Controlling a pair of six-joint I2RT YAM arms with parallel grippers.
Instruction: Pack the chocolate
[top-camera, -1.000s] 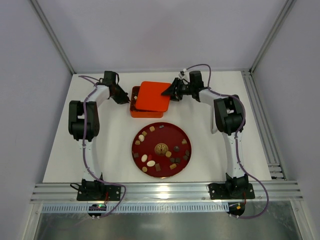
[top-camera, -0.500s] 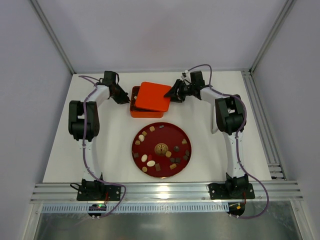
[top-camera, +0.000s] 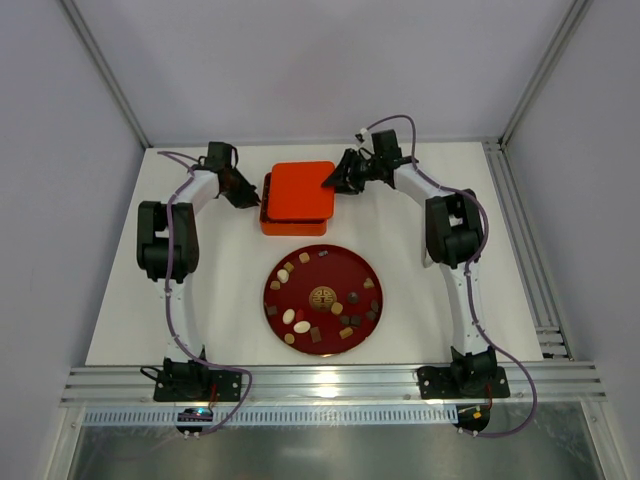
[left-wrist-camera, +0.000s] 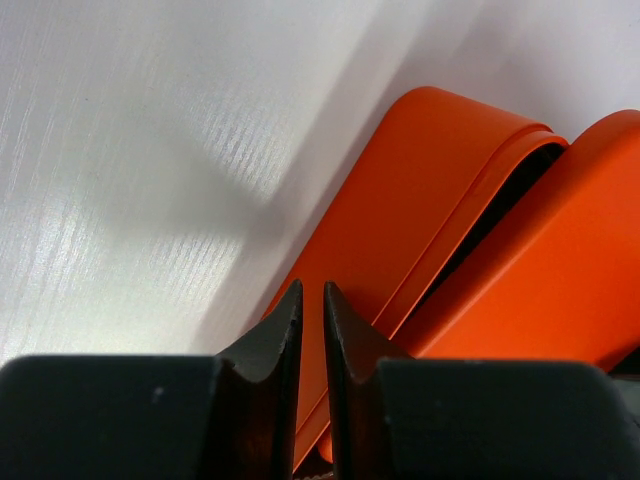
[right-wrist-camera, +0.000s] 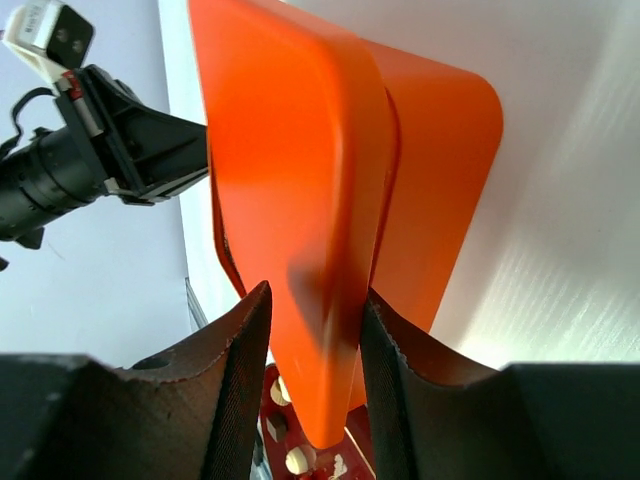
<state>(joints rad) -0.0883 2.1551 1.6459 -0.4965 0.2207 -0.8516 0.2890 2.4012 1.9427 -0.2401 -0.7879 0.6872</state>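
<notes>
The chocolate (top-camera: 289, 315) lies as several small dark, tan and cream pieces on a dark red plate (top-camera: 330, 268) at mid-table; a few pieces (right-wrist-camera: 297, 460) also show in the right wrist view. Behind the plate stands the orange box (top-camera: 295, 227) with its orange lid (top-camera: 300, 188) held over it, slightly to the right. My left gripper (top-camera: 257, 203) is at the box's left wall (left-wrist-camera: 400, 200), its jaws (left-wrist-camera: 312, 290) almost together on the thin edge. My right gripper (top-camera: 331, 183) holds the lid's right corner (right-wrist-camera: 290, 150), which fills the gap between its fingers (right-wrist-camera: 316, 290).
Both arms reach to the far side of the table, one on each side of the box. The white table ends at metal rails (top-camera: 520, 230) on the right and a rail (top-camera: 330, 385) along the near edge. Grey walls enclose the back and sides.
The lid was skewed to the right with the box's left side showing; it has swung back over the box. My right gripper moved left and farther away with it. The left arm stayed put.
</notes>
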